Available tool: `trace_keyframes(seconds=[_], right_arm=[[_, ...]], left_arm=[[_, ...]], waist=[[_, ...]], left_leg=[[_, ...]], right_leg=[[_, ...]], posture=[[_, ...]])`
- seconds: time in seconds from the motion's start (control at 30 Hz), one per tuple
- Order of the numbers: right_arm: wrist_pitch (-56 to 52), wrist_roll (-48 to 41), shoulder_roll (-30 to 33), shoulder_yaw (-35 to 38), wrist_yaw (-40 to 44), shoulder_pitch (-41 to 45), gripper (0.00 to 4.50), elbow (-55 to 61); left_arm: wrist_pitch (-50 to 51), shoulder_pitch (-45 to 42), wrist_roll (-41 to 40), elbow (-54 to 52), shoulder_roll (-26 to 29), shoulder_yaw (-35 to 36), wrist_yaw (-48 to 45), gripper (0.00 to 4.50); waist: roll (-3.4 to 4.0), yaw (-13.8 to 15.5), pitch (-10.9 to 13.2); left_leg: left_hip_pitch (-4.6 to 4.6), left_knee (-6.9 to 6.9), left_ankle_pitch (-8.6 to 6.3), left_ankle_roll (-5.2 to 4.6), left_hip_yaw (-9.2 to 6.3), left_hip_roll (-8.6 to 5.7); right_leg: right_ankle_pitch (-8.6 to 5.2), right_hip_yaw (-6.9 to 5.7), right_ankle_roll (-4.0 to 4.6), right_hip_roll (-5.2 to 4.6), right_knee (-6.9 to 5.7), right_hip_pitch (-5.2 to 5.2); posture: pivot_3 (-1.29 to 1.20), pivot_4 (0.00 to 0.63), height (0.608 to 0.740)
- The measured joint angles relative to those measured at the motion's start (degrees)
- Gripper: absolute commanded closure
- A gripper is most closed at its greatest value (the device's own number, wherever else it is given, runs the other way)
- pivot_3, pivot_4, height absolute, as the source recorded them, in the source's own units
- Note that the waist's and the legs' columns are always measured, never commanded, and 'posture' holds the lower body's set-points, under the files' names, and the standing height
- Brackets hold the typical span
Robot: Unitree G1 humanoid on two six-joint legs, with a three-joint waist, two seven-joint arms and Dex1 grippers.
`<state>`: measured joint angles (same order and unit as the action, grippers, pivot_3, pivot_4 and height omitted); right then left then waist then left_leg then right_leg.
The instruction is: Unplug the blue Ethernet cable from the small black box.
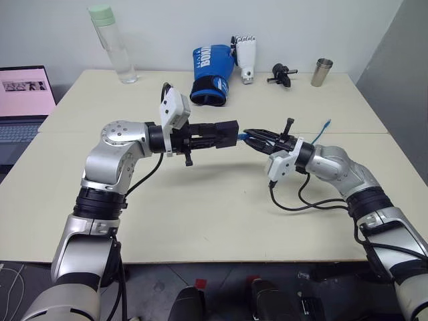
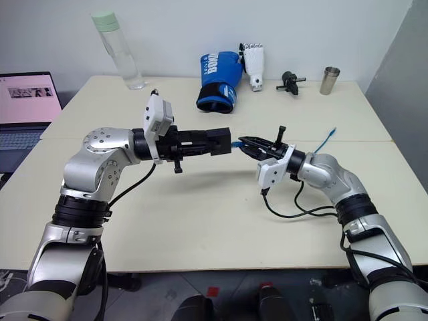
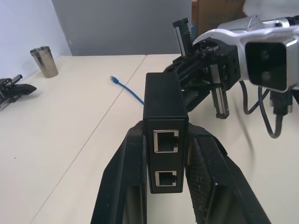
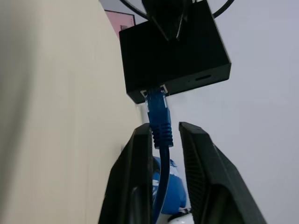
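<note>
Fingers of the left gripper (image 3: 163, 186) are clamped on the flanks of the small black box (image 3: 164, 112), holding it up off the worktop (image 1: 200, 214) at mid-scene, its free end toward 3 o'clock. That grip likely serves as the anchor, so a pull on the plug has something to work against. Two empty ports face the left wrist camera.

On the far face, the blue Ethernet cable (image 4: 158, 116) is plugged in; its boot sits between the fingers of the right gripper (image 4: 162, 140). Those fingers flank the boot with a slight gap visible, so whether they grip it I cannot tell. The cable runs back under the right wrist, and its loose end (image 1: 324, 127) lies on the worktop at about 2 o'clock from the box.

Both arms are raised, forearms roughly level, grippers pointing at each other: left reaching in from 9 o'clock, right from 3 o'clock.

Outward, along the far edge: blue boxing glove (image 1: 212, 75) at 12 o'clock, black clamp-like gadget (image 1: 281, 72) and steel cup (image 1: 322, 71) toward 1 o'clock, clear bottle (image 1: 114, 47) at 11 o'clock. Laptop (image 1: 23, 100) beside the worktop at 9 o'clock.
</note>
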<state>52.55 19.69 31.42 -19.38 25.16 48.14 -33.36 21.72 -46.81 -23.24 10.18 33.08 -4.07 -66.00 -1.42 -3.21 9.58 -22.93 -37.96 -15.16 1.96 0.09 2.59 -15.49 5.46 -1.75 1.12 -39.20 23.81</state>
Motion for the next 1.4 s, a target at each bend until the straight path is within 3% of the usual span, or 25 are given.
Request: trace_keyframes(seconds=[0.17, 0.23, 0.37, 0.47, 0.57, 0.77, 1.03, 1.4], right_arm=[[-12.6, -17.69, 2.31, -0.99, 17.9, -3.67, 1.66, 11.09], [-19.63, -23.95, 4.11, -0.97, 24.08, -4.31, 1.45, 15.94], [-39.87, -36.39, 6.34, 1.37, 32.46, -3.82, 0.65, 24.49], [-62.48, -47.16, 8.46, 4.18, 36.91, 1.49, 0.02, 25.75], [-80.9, -55.19, 10.05, 8.05, 40.33, 7.59, 0.02, 23.85], [-96.67, -57.63, 7.43, 8.88, 43.83, 9.46, 0.02, 17.84], [-96.8, -54.71, -1.46, 9.2, 42.26, 12.08, 0.02, 13.22], [-96.97, -52.92, -3.63, 9.56, 43.96, 12.26, 0.02, 11.82]], left_arm=[[0.45, -0.07, -0.01, 1.39, 0.22, 0.0, 0.08, 3.73], [1.09, -0.06, -0.26, 1.44, 0.69, 0.04, -0.38, 3.73], [4.73, -0.06, -1.56, 1.59, 2.37, 0.05, -2.74, 3.73], [7.33, -0.1, -3.06, 2.2, 3.12, 0.46, -4.37, 3.73], [10.4, -0.77, -4.62, 3.64, 3.69, 1.87, -5.34, 3.73], [15.73, -3.8, -7.73, 4.02, 3.89, 3.58, -7.19, 3.73], [20.5, -5.24, -10.47, 4.1, 3.57, 4.49, -7.33, 3.73], [22.37, -5.25, -10.93, 3.35, 3.6, 4.49, -7.51, 3.73]], waist=[[0.0, 0.11, 0.0], [0.0, 0.14, 0.0], [0.0, 0.29, 0.0], [0.04, 0.41, 0.02], [0.04, 0.61, 0.02], [0.04, 0.85, 0.02], [0.04, 0.38, 0.02], [0.04, 0.32, 0.02]], left_leg=[[0.0, -0.04, -0.03, -0.05, -0.08, -0.01], [0.01, -0.04, -0.03, -0.06, -0.11, 0.0], [0.01, -0.05, -0.03, -0.06, -0.14, 0.01], [0.01, -0.09, -0.03, -0.07, -0.13, 0.0], [-0.01, -0.08, -0.04, -0.08, -0.16, 0.01], [-0.07, -0.07, -0.04, -0.09, -0.14, -0.01], [-0.13, -0.05, -0.04, -0.09, -0.14, 0.01], [-0.25, -0.08, -0.04, -0.08, -0.13, -0.01]], right_leg=[[0.0, -0.07, 0.0, -0.06, 0.0, -0.05], [0.0, -0.09, 0.0, -0.07, 0.0, -0.07], [0.0, -0.14, 0.0, -0.04, -0.02, -0.06], [0.0, -0.15, 0.0, -0.05, -0.06, -0.05], [-0.02, -0.26, 0.03, -0.02, 0.0, -0.06], [-0.02, -0.25, 0.03, 0.0, 0.04, -0.02], [-0.02, -0.24, 0.03, 0.03, -0.02, 0.1], [-0.02, -0.23, 0.03, 0.01, -0.15, 0.27]], posture=[[0.0, 0.15, 0.74], [0.0, 0.15, 0.74], [0.0, 0.15, 0.74], [0.0, 0.15, 0.74], [0.0, 0.15, 0.74], [0.0, 0.15, 0.74], [0.0, 0.15, 0.74], [0.0, 0.15, 0.74]])
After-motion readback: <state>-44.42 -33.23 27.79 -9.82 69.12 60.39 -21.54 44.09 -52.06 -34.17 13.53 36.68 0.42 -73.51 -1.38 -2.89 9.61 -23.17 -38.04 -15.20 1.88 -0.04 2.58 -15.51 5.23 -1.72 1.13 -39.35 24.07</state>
